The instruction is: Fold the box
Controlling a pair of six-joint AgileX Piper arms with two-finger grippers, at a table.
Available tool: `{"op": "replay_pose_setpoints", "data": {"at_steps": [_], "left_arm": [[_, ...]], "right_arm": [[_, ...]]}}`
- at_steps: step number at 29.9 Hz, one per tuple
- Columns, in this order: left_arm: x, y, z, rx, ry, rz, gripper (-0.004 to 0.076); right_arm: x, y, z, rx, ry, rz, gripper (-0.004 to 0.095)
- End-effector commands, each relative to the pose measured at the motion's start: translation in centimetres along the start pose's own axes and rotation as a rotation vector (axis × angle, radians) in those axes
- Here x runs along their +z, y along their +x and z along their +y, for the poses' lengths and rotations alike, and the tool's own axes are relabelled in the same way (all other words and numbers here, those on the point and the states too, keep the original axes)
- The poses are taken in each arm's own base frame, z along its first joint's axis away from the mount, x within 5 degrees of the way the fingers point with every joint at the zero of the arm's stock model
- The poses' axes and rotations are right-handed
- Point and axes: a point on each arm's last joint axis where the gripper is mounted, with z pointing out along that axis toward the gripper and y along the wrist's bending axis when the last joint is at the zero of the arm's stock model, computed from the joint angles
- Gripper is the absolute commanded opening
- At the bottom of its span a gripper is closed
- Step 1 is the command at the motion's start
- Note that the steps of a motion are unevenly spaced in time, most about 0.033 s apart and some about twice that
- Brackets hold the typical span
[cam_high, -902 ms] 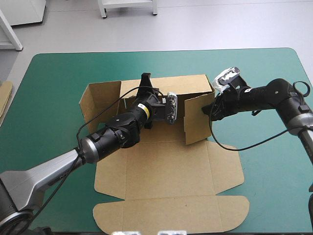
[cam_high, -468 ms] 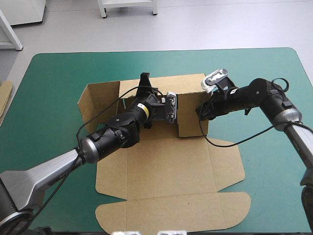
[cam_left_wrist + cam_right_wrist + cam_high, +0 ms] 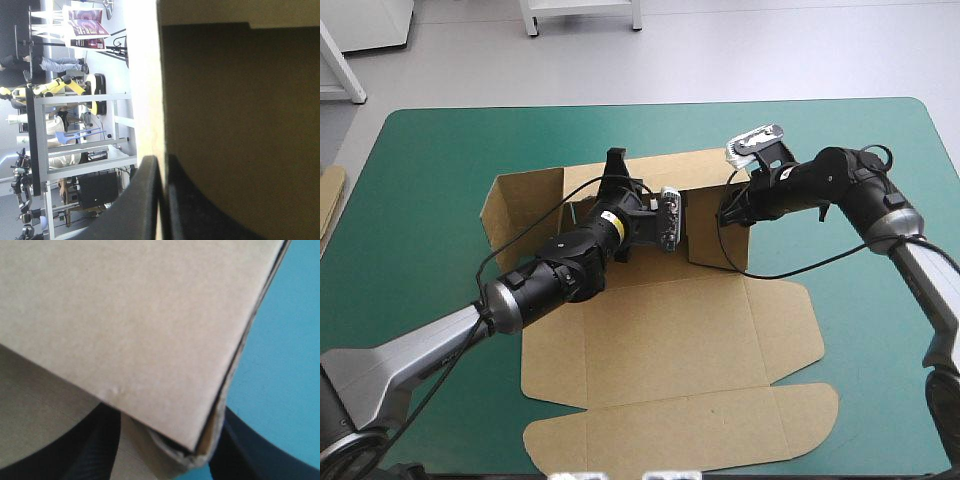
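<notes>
The brown box (image 3: 670, 340) lies in the middle of the teal-green table, its lid and front flaps flat and its back wall (image 3: 695, 170) raised. My left gripper (image 3: 616, 160) reaches over the tray floor and is shut on the back wall's top edge; in the left wrist view the black fingers (image 3: 162, 162) pinch the board edge (image 3: 150, 75). My right gripper (image 3: 728, 215) is against the right side wall (image 3: 715, 238), which stands swung inward. In the right wrist view a board corner (image 3: 150, 340) sits between the open gripper (image 3: 165, 440). The left side wall (image 3: 518, 205) stands splayed outward.
An edge of more brown board (image 3: 330, 195) shows at the table's left edge. The right arm's black cable hangs across the box's right flap (image 3: 790, 335). Bare teal-green cover (image 3: 880, 330) lies to the right of the box and along the far edge.
My right gripper has moved left, swinging the right side wall inward toward the left gripper. The flat lid has shifted a little to the right. The left arm has stayed put.
</notes>
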Motion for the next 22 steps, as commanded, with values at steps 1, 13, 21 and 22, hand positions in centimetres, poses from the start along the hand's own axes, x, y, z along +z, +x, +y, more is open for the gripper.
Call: {"op": "replay_pose_setpoints", "data": {"at_steps": [1,13,21,22], "left_arm": [[-1.5,-0.4,1.7,-0.028,-0.056,-0.049,-0.0008],[-1.5,-0.5,1.7,-0.029,-0.056,-0.057,-0.0008],[-1.6,-0.9,1.9,0.001,-0.078,-0.112,-0.0005],[-1.7,-1.0,2.0,-0.004,-0.081,-0.121,0.0008]], "right_arm": [[-1.8,-1.7,0.3,0.002,0.015,-0.117,0.0388],[-0.4,-1.5,0.5,0.03,-0.033,-0.092,0.008],[-0.3,-1.4,0.8,0.013,-0.052,-0.077,-0.0019],[-0.3,-1.4,0.8,0.013,-0.052,-0.077,-0.0019]]}}
